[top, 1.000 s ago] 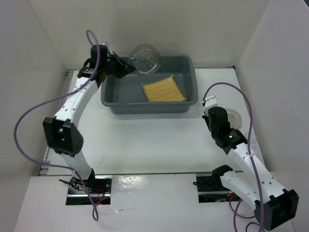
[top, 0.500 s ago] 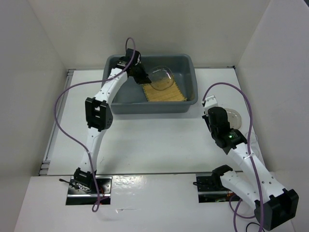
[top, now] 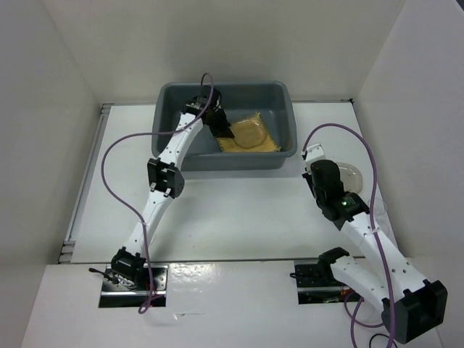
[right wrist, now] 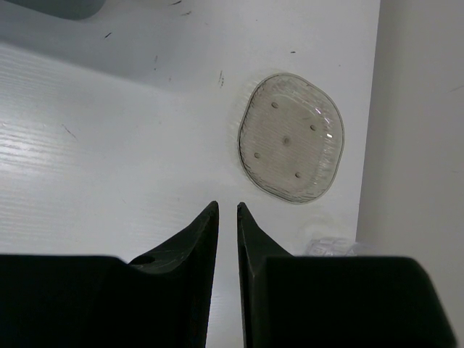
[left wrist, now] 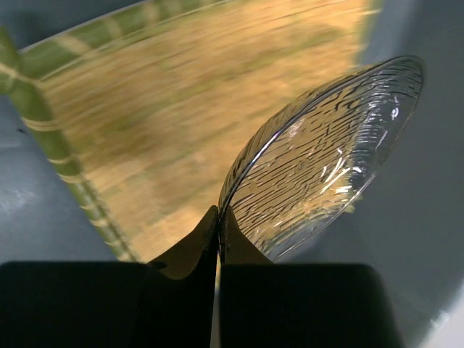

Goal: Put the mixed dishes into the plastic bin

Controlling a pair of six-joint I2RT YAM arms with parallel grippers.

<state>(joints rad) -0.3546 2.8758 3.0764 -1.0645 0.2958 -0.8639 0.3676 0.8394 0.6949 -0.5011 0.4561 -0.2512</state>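
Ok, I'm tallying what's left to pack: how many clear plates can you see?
2. One plate is pinched by the left hand over the mat inside the bin; the other plate lies on the table, ahead of the right hand. More may be hidden.

Left arm (top: 163, 177) reaches far forward, left gripper (left wrist: 219, 217) pinched tight; right gripper (right wrist: 227, 210) (aimed downward) stands slightly parted

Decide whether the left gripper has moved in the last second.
Yes. The left gripper, carrying the clear plate, went from the plastic bin's far-left corner rightward and nearer, over the yellow mat inside.
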